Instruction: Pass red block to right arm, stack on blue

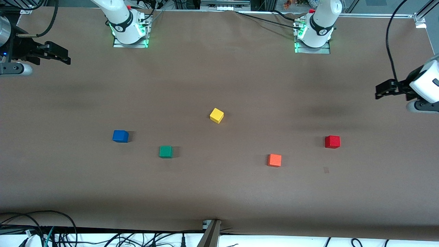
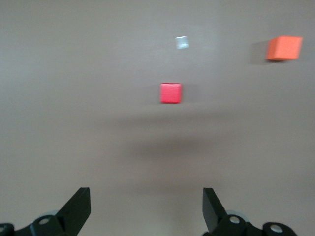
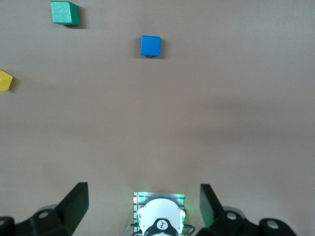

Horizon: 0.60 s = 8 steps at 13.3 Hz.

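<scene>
None of the task is done: the small bright red cube [image 1: 332, 141] and solid blue cube [image 1: 120, 136] sit apart on the brown bench [image 1: 219, 192], untouched. My left gripper [image 1: 384, 90] hangs above its bench end and my right gripper [image 1: 56, 55] above the other, both seemingly with fingers [image 2: 78, 209] spread wide and empty.

Five cubes: one red block [image 1: 332, 141], blue [image 1: 120, 136], green [image 1: 166, 151], yellow [image 1: 216, 115], orange [image 1: 274, 160]

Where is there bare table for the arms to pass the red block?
Bare table lies between the robot bases and the yellow block. Another free patch lies between the green block and the orange block. Nowhere is crowded.
</scene>
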Tool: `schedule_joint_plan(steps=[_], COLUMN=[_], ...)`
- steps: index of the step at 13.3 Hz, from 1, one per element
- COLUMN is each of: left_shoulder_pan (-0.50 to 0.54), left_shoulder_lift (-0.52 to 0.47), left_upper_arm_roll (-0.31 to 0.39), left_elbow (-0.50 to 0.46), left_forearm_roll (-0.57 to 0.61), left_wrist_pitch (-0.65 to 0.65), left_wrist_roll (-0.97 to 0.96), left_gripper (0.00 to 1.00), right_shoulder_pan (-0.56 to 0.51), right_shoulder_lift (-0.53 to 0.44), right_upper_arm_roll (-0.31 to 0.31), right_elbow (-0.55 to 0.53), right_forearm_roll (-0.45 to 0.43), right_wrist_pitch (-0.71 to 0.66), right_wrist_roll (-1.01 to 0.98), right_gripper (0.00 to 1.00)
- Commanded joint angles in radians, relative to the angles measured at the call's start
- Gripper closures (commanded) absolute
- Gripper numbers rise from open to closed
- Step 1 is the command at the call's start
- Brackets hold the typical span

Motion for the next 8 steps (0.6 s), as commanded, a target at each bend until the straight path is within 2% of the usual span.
schedule_joint_plan(steps=[1, 4, 6, 8], left_shoulder_pan=[0.007, 0.013, 0.071, 0.148], left_shoulder_lift=[0.017, 0.076, 0.145, 0.205], left_upper_arm_roll=[-0.016, 0.001, 0.013, 0.012], left_elbow=[0.065, 0.143, 0.224, 0.245], left_forearm_roll=[0.155, 0.267, 0.283, 0.272], left_wrist_pitch=[-0.020, -0.011, 0.013, 0.111], left_wrist_roll=[0.106, 0.418, 0.601, 0.848], left_gripper=[0.00, 0.00, 0.00, 0.00], right_shoulder_pan=[-0.005, -0.005, -0.006, -0.008], right_shoulder_lift=[0.007, 0.007, 0.007, 0.007], right_upper_arm_roll=[0.002, 0.000, 0.000, -0.001], right_elbow=[0.020, 0.020, 0.020, 0.020], right_forearm_roll=[0.019, 0.019, 0.017, 0.019], right_wrist_pitch=[-0.005, -0.005, -0.005, -0.005], right_wrist_roll=[-0.004, -0.004, -0.005, -0.005], right_gripper=[0.00, 0.00, 0.00, 0.00])
